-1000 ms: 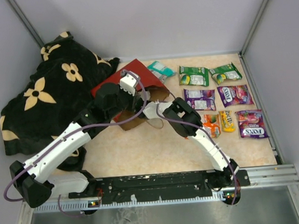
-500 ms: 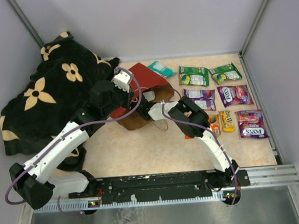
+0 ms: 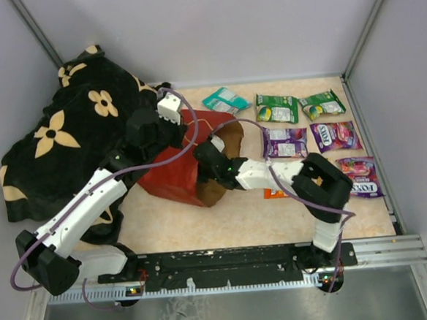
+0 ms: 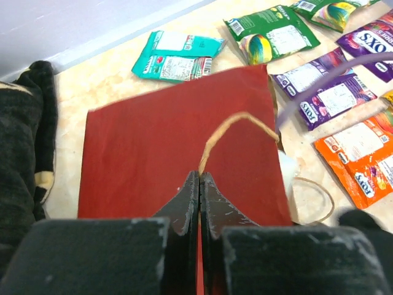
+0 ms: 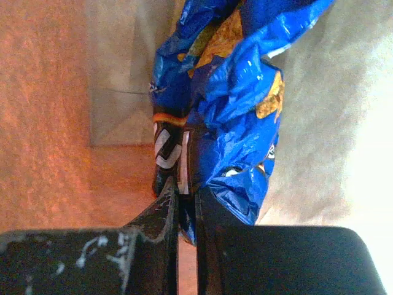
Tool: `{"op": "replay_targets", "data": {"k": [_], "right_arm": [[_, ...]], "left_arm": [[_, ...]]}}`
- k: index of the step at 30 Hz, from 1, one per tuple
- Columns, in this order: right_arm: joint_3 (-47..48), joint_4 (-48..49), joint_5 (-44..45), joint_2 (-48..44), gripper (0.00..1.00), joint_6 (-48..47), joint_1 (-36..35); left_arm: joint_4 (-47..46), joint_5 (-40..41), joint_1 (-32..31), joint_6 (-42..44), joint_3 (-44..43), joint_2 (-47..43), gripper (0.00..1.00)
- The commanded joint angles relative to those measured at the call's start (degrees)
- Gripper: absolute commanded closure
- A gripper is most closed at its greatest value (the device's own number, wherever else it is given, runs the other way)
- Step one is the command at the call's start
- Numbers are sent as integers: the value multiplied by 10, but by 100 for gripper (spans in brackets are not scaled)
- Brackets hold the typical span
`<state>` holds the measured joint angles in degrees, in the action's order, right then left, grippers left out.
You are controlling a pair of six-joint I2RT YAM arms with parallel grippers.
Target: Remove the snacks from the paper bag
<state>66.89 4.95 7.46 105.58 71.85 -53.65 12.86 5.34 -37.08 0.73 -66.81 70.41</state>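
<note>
The red paper bag point(image 3: 172, 176) lies on its side with its brown kraft mouth point(image 3: 226, 148) facing right. My left gripper point(image 4: 201, 176) is shut on the bag's cord handle point(image 4: 236, 120) above the red wall point(image 4: 153, 147). My right gripper point(image 5: 186, 195) is inside the bag, shut on the crumpled blue Doritos bag point(image 5: 236, 92). In the top view its fingers are hidden in the mouth. Teal point(image 3: 225, 99), green point(image 3: 276, 108), purple point(image 3: 284, 142) and pink-red point(image 3: 361, 177) packets lie on the table at the right. An orange packet point(image 3: 274, 193) is partly hidden under my right arm.
The black flower-patterned blanket point(image 3: 72, 133) is heaped at the back left, against the bag. My right arm's elbow point(image 3: 324, 185) sits over the packets. Grey walls close the table at the back and sides. The second cord handle point(image 4: 313, 193) trails by the bag's mouth.
My right gripper has gone up and toward the front in the bag's mouth, and its elbow has swung right. My left gripper has pulled the handle slightly back-left, tipping the bag more open.
</note>
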Motion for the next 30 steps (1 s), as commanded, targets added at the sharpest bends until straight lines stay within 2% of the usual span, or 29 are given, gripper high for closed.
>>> {"op": "replay_targets", "data": {"k": [1,6,11,17,22,30], "right_arm": [[-55,-56,1,-154,100,-92,-14],[-86,-178,37,-292,100,-210,-31],[-50,-309,39,-395,100,-305,-31],[38,-469,187,-425,100,-386,-31],[97,-471,278,-445,100,-455,-32],[224,-366,262,-440,100,-564,-31]], "left_arm": [[12,41,2,0,-25,4,100],[34,126,2,31,-38,3,100],[61,169,3,40,-50,7,100],[80,179,2,39,-47,-30,100],[94,231,3,51,-48,-76,100],[89,321,7,58,-3,-118,100]]}}
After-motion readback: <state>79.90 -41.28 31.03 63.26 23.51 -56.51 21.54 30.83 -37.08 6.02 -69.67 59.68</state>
